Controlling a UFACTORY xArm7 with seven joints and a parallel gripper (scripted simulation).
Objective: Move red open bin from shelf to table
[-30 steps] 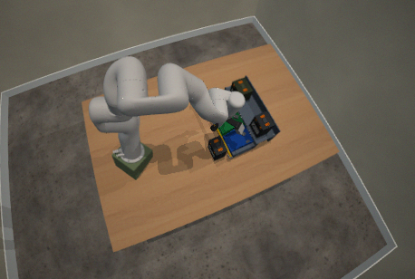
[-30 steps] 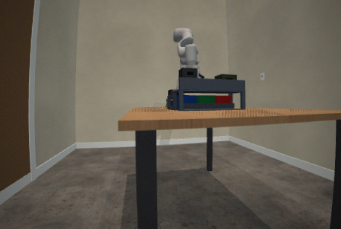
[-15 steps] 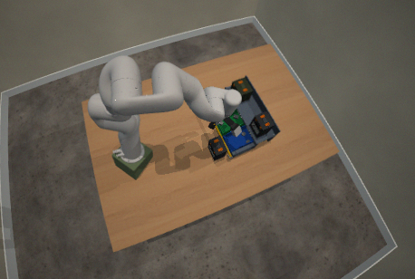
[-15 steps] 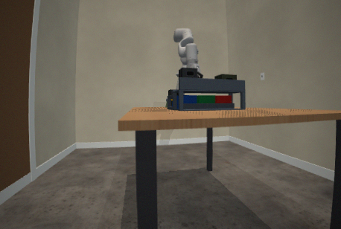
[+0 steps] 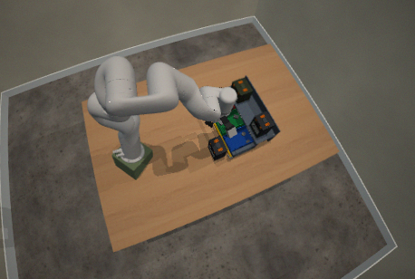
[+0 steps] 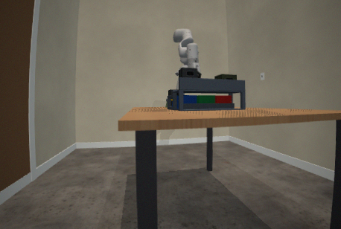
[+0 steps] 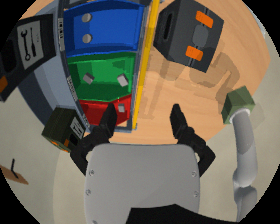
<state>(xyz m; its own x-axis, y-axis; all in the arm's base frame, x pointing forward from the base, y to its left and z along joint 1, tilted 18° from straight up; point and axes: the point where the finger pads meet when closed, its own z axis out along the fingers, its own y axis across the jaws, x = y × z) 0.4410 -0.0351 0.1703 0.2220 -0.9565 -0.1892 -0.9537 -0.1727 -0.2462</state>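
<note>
The red open bin sits on the grey shelf, next to the green bin and the blue bin. In the exterior view the red bin is the rightmost of the three under the shelf top. In the top view my wrist hides it. My gripper is open and empty, hovering above the shelf's yellow front edge. One finger is over the red bin's open front and the other is over the table. It also shows in the top view.
A black box with orange marks stands on the table by the blue bin's end. One more such box rests on the shelf top. A dark green box lies near the red bin. The arm's base stands at the table's left.
</note>
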